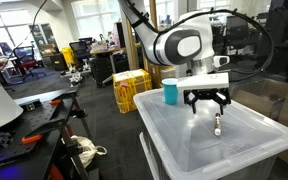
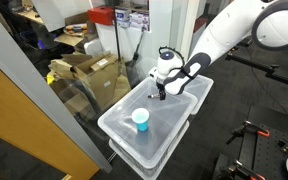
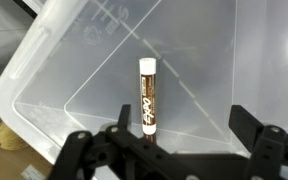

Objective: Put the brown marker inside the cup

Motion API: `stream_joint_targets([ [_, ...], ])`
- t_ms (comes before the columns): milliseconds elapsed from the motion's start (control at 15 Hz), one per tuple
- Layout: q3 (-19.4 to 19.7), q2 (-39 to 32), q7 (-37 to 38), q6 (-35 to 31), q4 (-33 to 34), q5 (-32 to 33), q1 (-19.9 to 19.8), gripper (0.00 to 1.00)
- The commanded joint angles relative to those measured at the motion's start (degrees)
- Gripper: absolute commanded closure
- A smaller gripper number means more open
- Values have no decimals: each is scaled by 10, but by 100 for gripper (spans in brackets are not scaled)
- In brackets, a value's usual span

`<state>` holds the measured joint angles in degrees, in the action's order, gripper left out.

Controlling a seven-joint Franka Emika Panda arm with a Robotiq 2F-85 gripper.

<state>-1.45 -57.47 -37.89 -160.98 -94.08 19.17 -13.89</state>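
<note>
I am looking past the gripper (image 3: 156,128), nearest the wrist camera. Its jaws are spread wide and gripping nothing, because I am lining them up astride the brown marker (image 3: 147,95). The marker is lying flat on the clear bin lid (image 3: 54,70). In an exterior view the cup (image 1: 170,92) is standing upright to the left, well apart, mouth up for the drop.

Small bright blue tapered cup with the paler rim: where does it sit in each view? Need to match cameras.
In an exterior view: bright blue tapered cup is centre frame, upright at the far left corner of the clear plastic bin lid.
In an exterior view: cup is lower centre, upright on the lid's near half.
Wrist view: not in it; only the brown marker lies on the lid.
Shared landmark: the clear plastic bin lid, in all three.
</note>
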Motion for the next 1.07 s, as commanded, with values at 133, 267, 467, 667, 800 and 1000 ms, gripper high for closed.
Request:
stream_joint_targets([
  [133, -12, -41, -13, 35, 69, -20, -10, 0],
  [267, -14, -53, -17, 54, 93, -23, -12, 0],
  [467, -23, -69, -30, 102, 135, -31, -15, 0],
  [667, -23, -86, -38, 144, 176, -42, -8, 0],
  [800, -22, -98, -37, 160, 199, -46, -5, 0],
  [1000, -23, -117, -40, 165, 225, -48, -5, 0],
])
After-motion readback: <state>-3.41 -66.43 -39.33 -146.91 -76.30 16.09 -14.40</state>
